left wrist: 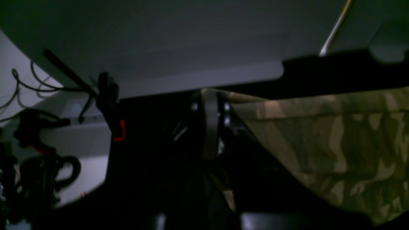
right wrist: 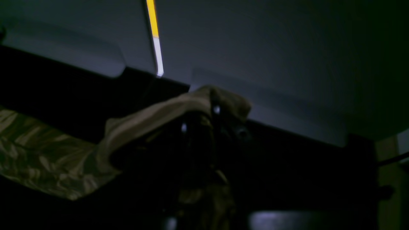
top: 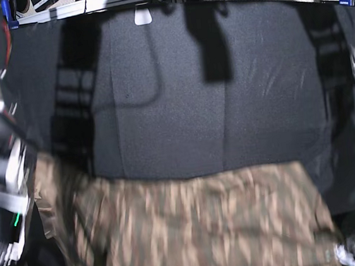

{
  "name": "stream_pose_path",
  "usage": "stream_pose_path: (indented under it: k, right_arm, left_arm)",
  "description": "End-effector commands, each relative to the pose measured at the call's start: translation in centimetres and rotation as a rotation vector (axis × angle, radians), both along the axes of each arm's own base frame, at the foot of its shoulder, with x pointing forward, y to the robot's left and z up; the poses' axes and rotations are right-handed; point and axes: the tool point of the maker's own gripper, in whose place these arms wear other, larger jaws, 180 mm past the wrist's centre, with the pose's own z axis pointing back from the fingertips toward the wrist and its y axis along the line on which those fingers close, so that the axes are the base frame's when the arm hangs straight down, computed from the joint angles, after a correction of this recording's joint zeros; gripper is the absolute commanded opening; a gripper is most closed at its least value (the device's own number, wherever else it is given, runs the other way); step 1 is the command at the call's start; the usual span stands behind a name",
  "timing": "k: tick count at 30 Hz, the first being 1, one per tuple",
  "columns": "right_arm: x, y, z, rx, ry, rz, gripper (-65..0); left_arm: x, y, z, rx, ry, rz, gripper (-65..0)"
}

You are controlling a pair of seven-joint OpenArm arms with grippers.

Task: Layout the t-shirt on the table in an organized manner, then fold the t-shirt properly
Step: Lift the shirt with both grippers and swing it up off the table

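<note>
Where the camouflage t-shirt (top: 200, 226) crosses the near edge of the base view, it is motion-blurred and cut off by the lower frame border, so hem, collar and sleeves cannot be told apart. It hangs stretched in the air as a broad band in front of the near part of the black cloth surface (top: 225, 102), running almost from the left side to the right, with one corner rising at the left toward a blurred arm. Both arms appear there only as smeared shapes at the frame sides; neither tool can be made out in that view.

Left wrist view: the left tool (left wrist: 211, 127) is dark and partly lost in shadow, its jaws pressed together on a pale fold of shirt fabric that runs up between them. From there the cloth stretches away rightward as a taut camouflage sheet, cut off at the frame edge. Beyond it lies the surface edge, with a black clamp with a red tab (left wrist: 111, 108) and loose cables (left wrist: 28, 83) to the left.

Right wrist view: the right tool (right wrist: 204, 127) is almost entirely black against the dim scene, pinching a bunched tan fold draped over its tip. More fabric trails down and leftward. Behind, a yellow-and-white strip (right wrist: 155, 38) stands out against the dim grey background.
</note>
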Motion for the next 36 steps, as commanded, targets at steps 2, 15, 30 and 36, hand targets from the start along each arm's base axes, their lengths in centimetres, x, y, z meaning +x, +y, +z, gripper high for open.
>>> stream_pose_path:
  k: [2, 15, 30, 36]
  right_arm:
    - [0.1, 0.3, 3.1, 0.018, -0.068, 0.010, -65.0]
    - [0.7, 4.6, -2.3, 0.009, 0.118, 0.115, -65.0]
    - [-1.2, 11.0, 4.3, 0.224, -0.113, 0.420, -65.0]
    - [-2.8, 11.4, 8.2, 0.183, -0.246, 0.445, -65.0]
  left_arm:
    - [0.9, 0.5, 5.4, -0.012, -0.105, 0.009, -65.0]
    - [2.4, -2.9, 12.5, 0.120, -0.108, -0.057, -65.0]
    - [2.1, -1.9, 13.3, 0.041, -0.132, -0.045, -65.0]
    - [0.4, 2.0, 17.1, 0.006, -0.238, -0.021, -65.0]
